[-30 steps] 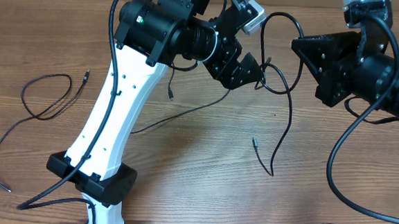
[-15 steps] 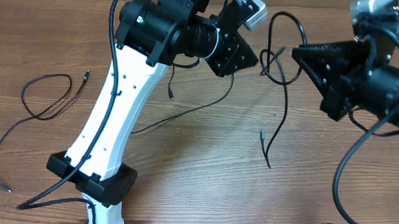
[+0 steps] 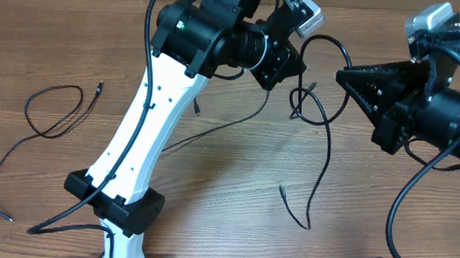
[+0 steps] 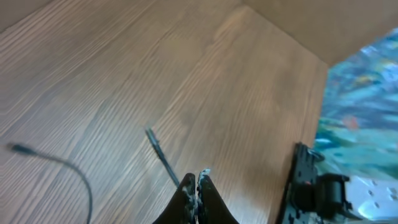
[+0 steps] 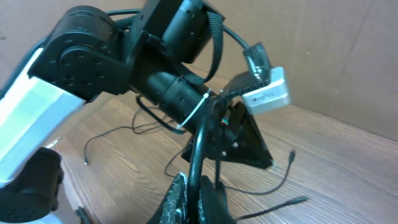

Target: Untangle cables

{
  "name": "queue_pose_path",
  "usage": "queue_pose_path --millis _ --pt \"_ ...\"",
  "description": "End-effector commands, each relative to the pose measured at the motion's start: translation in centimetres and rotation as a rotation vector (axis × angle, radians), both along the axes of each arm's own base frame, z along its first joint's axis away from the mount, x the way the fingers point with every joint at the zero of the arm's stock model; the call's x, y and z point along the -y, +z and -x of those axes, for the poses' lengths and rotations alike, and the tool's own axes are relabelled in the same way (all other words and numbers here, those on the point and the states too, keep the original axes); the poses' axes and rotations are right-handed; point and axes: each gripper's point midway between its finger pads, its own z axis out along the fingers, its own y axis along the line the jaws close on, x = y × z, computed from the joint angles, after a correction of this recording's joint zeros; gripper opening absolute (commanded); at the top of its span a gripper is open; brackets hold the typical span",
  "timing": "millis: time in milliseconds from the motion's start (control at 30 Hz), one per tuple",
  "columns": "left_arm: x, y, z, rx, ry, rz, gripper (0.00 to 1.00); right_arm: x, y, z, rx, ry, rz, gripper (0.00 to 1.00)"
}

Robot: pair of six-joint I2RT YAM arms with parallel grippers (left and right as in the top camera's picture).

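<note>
We have the right gripper pinched on one thin black cable above the far middle of the wooden surface. The left gripper has its fingers pressed together on nothing, and the right gripper clamps a stretch that rises from its fingertips. Between them the cable forms small loops, and a long tail drops toward the near side, its plug end curling left. A second cable lies in a loose loop on the left, well apart.
</note>
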Motion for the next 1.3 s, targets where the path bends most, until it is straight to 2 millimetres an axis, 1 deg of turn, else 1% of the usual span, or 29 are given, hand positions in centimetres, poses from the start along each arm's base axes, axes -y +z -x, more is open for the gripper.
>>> queue_pose_path --millis 0,67,100,167,267,333,400,500,567,667,733,833,900,967,1033,1100,1267 --pt "-2.9 -1.6 -3.1 -0.026 0.243 -0.109 0.04 0.8 -0.3 -0.9 0.006 -0.062 0.034 0.04" --pt "-4.6 -2.1 -3.7 -0.041 0.332 -0.158 0.04 0.9 -1.0 -1.6 -0.017 -0.074 0.047 0.04" --pt "-5.3 -2.2 -3.7 -0.043 0.355 -0.177 0.04 0.8 -1.2 -1.9 -0.029 -0.073 0.050 0.04" --pt "-6.0 -1.8 -3.5 -0.034 0.371 -0.191 0.04 0.7 -1.7 -2.5 -0.044 -0.073 0.054 0.04" --pt "-6.6 -0.6 -3.1 0.012 0.370 -0.189 0.05 0.5 -1.8 -3.2 -0.044 -0.071 0.057 0.04" --pt "-6.8 0.6 -2.7 0.046 0.361 -0.172 0.09 0.4 -1.7 -3.5 -0.037 -0.071 0.055 0.04" --pt "-6.4 2.1 -1.9 0.062 0.337 -0.124 0.12 0.4 -1.7 -3.7 -0.033 -0.071 0.054 0.04" --pt "-4.4 4.6 -0.4 0.059 0.227 0.016 0.13 0.4 -1.7 -3.7 -0.036 -0.071 0.055 0.04" --pt "-3.2 5.9 0.1 0.040 0.186 0.101 0.15 0.4 -1.9 -3.6 -0.041 -0.070 0.059 0.04" --pt "-2.6 7.3 -0.4 -0.066 0.266 0.207 0.26 0.5 -2.1 -3.5 -0.043 -0.063 0.072 0.04" --pt "-2.6 8.2 -0.7 -0.135 0.304 0.272 0.25 0.5 -2.3 -3.4 -0.049 -0.061 0.076 0.04" --pt "-2.8 9.6 -1.4 -0.176 0.322 0.349 0.26 0.5 -2.3 -3.3 -0.051 -0.061 0.076 0.04" --pt "-3.0 10.2 -1.7 -0.189 0.327 0.379 0.30 0.5 -2.3 -3.3 -0.051 -0.061 0.076 0.04" --pt "-3.0 10.5 -1.5 -0.216 0.317 0.400 0.35 0.5 -2.3 -3.3 -0.051 -0.061 0.076 0.04" --pt "-2.9 10.5 -1.4 -0.230 0.310 0.405 0.37 0.5 -2.3 -3.3 -0.050 -0.061 0.076 0.04" --pt "-2.7 10.5 -1.1 -0.235 0.304 0.402 0.42 0.5 -2.3 -3.3 -0.049 -0.061 0.076 0.04" --pt "-2.4 10.2 -0.6 -0.251 0.295 0.391 0.45 0.5 -2.3 -3.4 -0.043 -0.058 0.082 0.04"
